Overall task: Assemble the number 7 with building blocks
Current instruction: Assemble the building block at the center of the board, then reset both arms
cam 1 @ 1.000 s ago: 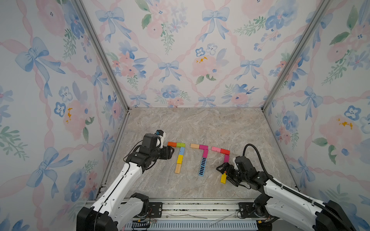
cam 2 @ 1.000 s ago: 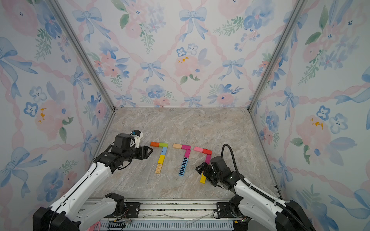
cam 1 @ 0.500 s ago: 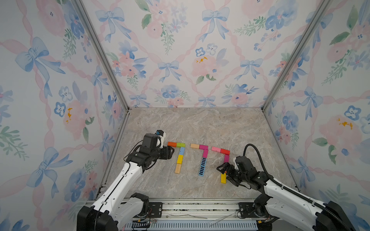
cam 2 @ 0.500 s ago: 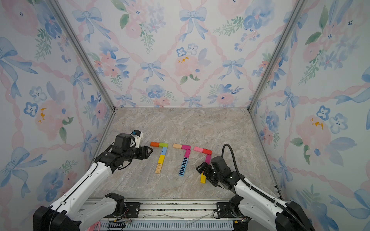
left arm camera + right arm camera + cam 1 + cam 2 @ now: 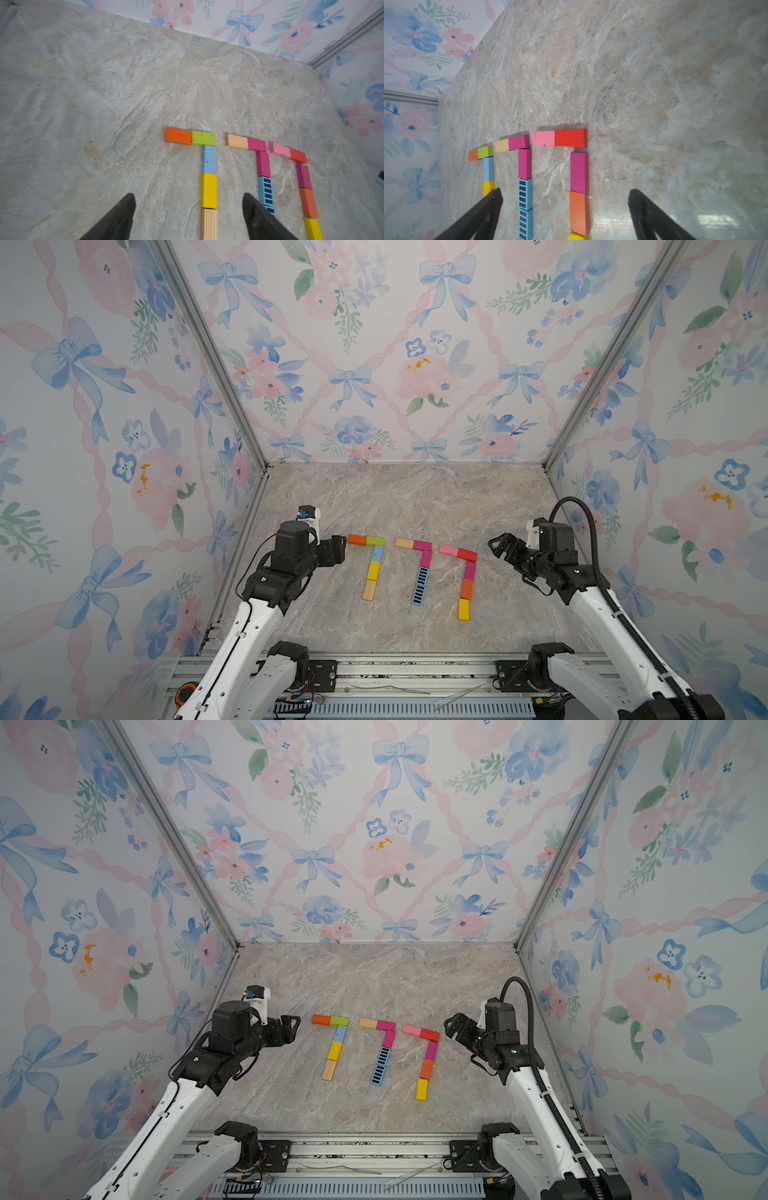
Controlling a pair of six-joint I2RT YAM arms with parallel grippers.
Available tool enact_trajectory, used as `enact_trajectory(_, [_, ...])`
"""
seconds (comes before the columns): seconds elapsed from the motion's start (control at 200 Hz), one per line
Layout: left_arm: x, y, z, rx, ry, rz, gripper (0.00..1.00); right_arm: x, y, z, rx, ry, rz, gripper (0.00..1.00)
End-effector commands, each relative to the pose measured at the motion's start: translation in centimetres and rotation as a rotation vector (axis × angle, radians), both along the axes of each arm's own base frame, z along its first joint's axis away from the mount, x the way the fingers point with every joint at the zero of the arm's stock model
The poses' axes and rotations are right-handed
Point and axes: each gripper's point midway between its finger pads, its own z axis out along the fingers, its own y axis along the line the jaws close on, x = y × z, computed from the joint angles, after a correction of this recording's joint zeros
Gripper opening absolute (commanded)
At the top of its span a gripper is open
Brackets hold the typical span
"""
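Hands, two, both empty. The left hand (image 5: 340, 548) has its fingers spread wide with nothing between them and hangs just left of the orange block (image 5: 356, 539), apart from it. The right hand (image 5: 497, 545) is spread fully, grips nothing, and sits right of the red block (image 5: 467, 554) with bare table (image 5: 415, 497) between. All building blocks (image 5: 427, 1069) lie flat on the table in three figures side by side, their bars between the hands.

The left 7 (image 5: 340, 1033): orange block and green block (image 5: 375, 541) as bar; light blue block (image 5: 377, 553), yellow block (image 5: 373, 571) and lined wood block (image 5: 369, 590) as stem running nearward.

The middle 7 (image 5: 389, 1038): tan block (image 5: 404, 544) and magenta block (image 5: 423, 546) as bar; second magenta block (image 5: 426, 559) and striped blue blocks (image 5: 420, 585) as stem.

The right 7 (image 5: 431, 1050): pink block (image 5: 448, 549) and red block as bar; third magenta block (image 5: 470, 571), second orange block (image 5: 466, 589) and second yellow block (image 5: 464, 609) as stem, a slight gap under the red, its foot nearest of all.
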Motion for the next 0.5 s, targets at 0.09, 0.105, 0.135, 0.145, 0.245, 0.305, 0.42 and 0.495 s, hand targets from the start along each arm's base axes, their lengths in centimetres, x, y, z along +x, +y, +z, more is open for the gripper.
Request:
enact_trajectory(0.09, [-0.2,6.4,-0.9,0.073,-0.117,0.325,0.98,4.3,-1.2,3.1,-0.386,-0.391,0.216,0.97])
enact_trajectory(0.105, [-0.3,6.6,-1.0,0.076,-0.128,0.332,0.98,4.5,-1.4,3.0,-0.399,-0.407,0.211,0.97])
enact_trajectory(0.135, [-0.3,6.9,-1.1,0.082,-0.143,0.339,0.98,4.9,-1.7,3.0,-0.423,-0.446,0.203,0.97])
enact_trajectory(0.145, [-0.3,7.0,-1.1,0.087,-0.145,0.341,0.98,5.0,-1.7,3.0,-0.429,-0.459,0.204,0.96])
enact_trajectory(0.245, [-0.2,7.9,-2.5,0.153,-0.112,0.365,0.98,5.9,-2.7,1.9,-0.480,-0.501,0.196,0.97])
enact_trajectory(0.305, [-0.1,8.2,-3.1,0.186,-0.110,0.358,0.98,6.3,-3.5,0.3,-0.490,-0.460,0.192,0.96])
enact_trajectory(0.42, [0.2,8.7,-3.9,0.239,-0.118,0.358,0.98,6.8,-4.4,-2.5,-0.475,-0.405,0.174,0.97])
enact_trajectory(0.495, [0.6,8.9,-4.2,0.262,-0.117,0.359,0.98,7.6,-5.1,-3.5,-0.476,-0.417,0.140,0.96])
